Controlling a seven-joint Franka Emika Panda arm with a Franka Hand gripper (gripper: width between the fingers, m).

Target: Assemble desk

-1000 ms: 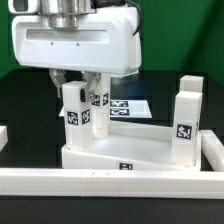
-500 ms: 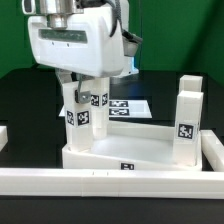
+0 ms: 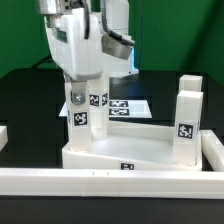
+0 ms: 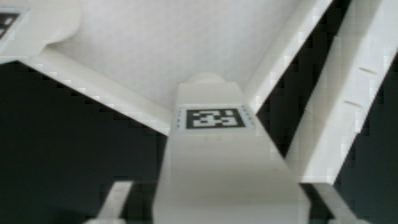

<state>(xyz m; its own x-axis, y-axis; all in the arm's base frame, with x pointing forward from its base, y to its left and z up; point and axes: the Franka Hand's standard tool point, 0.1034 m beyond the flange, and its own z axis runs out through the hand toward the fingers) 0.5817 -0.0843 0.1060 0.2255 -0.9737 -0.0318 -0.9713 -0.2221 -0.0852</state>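
Standing upright in desk top (image 3: 130, 155) corner, leg (image 3: 80, 112), claw (image 3: 84, 92) gripping.

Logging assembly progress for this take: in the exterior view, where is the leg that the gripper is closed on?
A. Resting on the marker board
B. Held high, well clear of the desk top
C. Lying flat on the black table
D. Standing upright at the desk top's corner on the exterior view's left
D: the gripper is shut on the leg, which stands upright at the left corner of the desk top.

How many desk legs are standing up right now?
4: one leg in the gripper, one just behind it, two at the exterior view's right. Others may be hidden.
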